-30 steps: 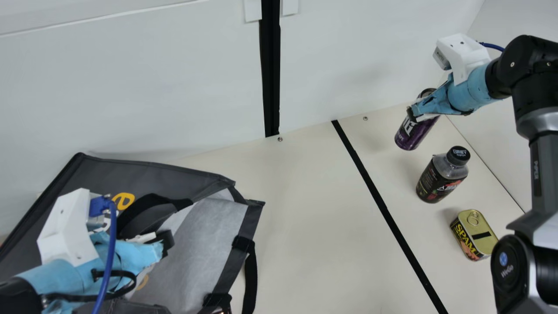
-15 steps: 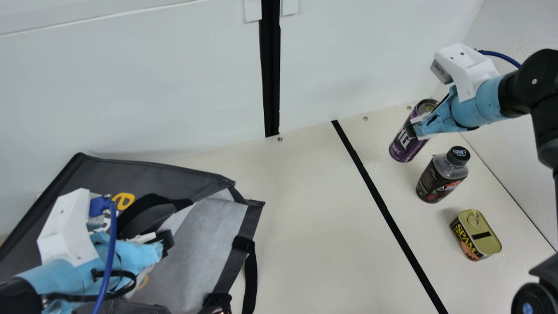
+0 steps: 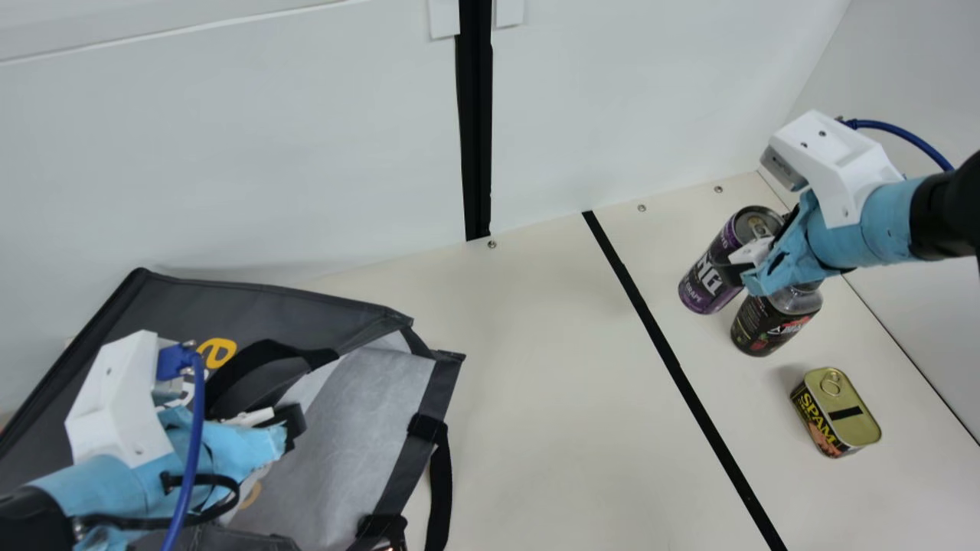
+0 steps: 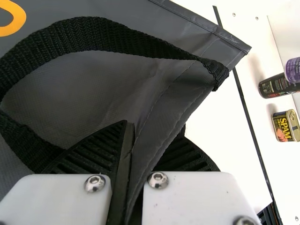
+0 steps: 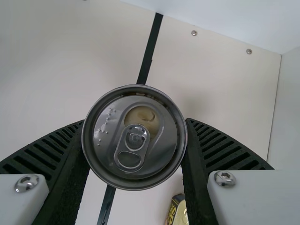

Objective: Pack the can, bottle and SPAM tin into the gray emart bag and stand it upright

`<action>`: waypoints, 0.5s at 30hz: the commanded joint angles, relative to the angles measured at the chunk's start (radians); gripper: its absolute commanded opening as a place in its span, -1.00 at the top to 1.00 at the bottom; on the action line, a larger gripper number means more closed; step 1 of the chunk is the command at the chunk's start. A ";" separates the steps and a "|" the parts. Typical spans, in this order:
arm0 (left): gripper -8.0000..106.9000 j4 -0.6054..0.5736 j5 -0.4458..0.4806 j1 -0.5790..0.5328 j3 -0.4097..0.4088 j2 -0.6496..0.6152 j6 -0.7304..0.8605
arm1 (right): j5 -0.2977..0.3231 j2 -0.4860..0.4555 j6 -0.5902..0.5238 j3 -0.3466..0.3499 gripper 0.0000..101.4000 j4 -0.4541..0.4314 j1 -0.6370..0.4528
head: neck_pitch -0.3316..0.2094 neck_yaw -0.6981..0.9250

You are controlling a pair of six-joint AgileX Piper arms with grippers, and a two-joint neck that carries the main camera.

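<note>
Bag (image 3: 268,302) at the left, gray, slumped on the table (image 3: 536,383), with pale lining (image 3: 360,413) in a mouth facing right. Rim pinched between the fingers of the left gripper (image 4: 152,133): best to hold that pinch firmly and ease the rim upward, widening the gap without dragging the bag along. Mind the loose black strap (image 3: 441,474) beside the mouth, a likely snag. Past the black stripe (image 3: 666,344), the purple can (image 3: 708,279), gripped near the top by the right gripper (image 3: 739,269), one finger on either side of the lid. Step in hand, by the look of it: the carry to the bag. Lift the can well above rim height before crossing, tilt to suit the mouth, slide deep inside, and release only after feeling support under the base. Allow room around the bottle (image 3: 773,321), upright and just to the right of the can, easy to topple with a careless swing. Farthest right, the SPAM tin (image 3: 834,413), lid up on the table, to leave alone until a later trip.
</note>
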 commanded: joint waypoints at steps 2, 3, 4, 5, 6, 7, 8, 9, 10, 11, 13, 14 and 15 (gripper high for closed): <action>1.00 0.000 0.000 0.000 0.000 0.000 0.000 | 0.001 -0.038 -0.036 0.047 1.00 0.023 -0.003 | -0.023 -0.001; 1.00 0.000 0.000 0.000 0.000 0.000 0.000 | 0.001 -0.050 -0.046 0.059 1.00 0.029 -0.004 | -0.023 -0.001; 1.00 0.000 0.000 0.000 0.000 0.000 0.000 | 0.001 -0.060 -0.054 0.071 1.00 0.034 -0.004 | -0.023 -0.001; 1.00 0.000 0.000 0.000 0.000 0.000 0.000 | 0.001 -0.071 -0.063 0.083 1.00 0.040 -0.004 | -0.023 -0.001; 1.00 0.000 0.000 0.000 0.000 0.000 0.000 | 0.001 -0.082 -0.070 0.094 1.00 0.044 -0.002 | -0.023 -0.001; 1.00 0.000 0.000 0.000 0.000 0.000 0.000 | 0.001 -0.092 -0.078 0.105 1.00 0.049 -0.001 | -0.023 -0.001; 1.00 0.000 0.000 0.000 0.000 0.000 0.000 | 0.001 -0.102 -0.085 0.116 1.00 0.053 0.000 | -0.023 -0.001; 1.00 0.000 0.000 0.000 0.000 0.000 0.000 | 0.001 -0.111 -0.091 0.125 1.00 0.056 0.003 | -0.023 -0.001; 1.00 0.000 0.000 0.000 0.000 0.000 0.000 | 0.001 -0.121 -0.097 0.135 1.00 0.060 0.006 | -0.023 -0.001; 1.00 0.000 0.000 0.000 0.000 0.000 0.000 | 0.001 -0.130 -0.103 0.145 1.00 0.063 0.009 | -0.023 -0.001; 1.00 0.000 0.000 0.000 0.000 0.000 0.000 | 0.001 -0.146 -0.112 0.163 1.00 0.067 0.017 | -0.023 -0.001; 1.00 0.000 0.000 0.000 0.000 0.000 0.000 | 0.001 -0.154 -0.118 0.171 1.00 0.069 0.022 | -0.023 -0.001; 1.00 0.000 0.000 0.000 0.000 0.000 0.000 | 0.001 -0.160 -0.122 0.179 1.00 0.070 0.027 | -0.023 -0.001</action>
